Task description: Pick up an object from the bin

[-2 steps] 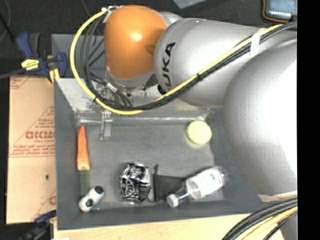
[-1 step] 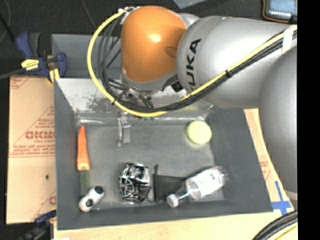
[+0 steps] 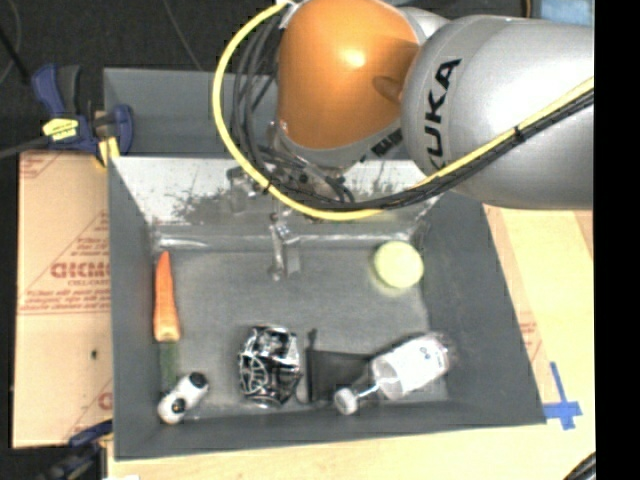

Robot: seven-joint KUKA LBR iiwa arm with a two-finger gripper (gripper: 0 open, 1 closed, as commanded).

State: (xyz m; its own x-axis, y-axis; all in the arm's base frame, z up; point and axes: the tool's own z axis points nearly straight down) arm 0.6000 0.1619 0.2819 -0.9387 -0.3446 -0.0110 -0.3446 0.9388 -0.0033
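My gripper (image 3: 284, 253) hangs below the orange wrist cover over bare bin floor in the upper middle of the bin, with nothing seen in it. A yellow-green ball (image 3: 398, 266) lies to its right, apart from it. A black-and-white patterned crumpled thing (image 3: 268, 366) sits below it near the front wall. An orange carrot with a green end (image 3: 165, 303) lies lengthwise along the left wall.
Along the front wall lie a small white and black thing (image 3: 181, 398), a flat black piece (image 3: 332, 373) and a white bottle with a grey cap (image 3: 405, 370). The arm and its yellow cable cover the bin's back part.
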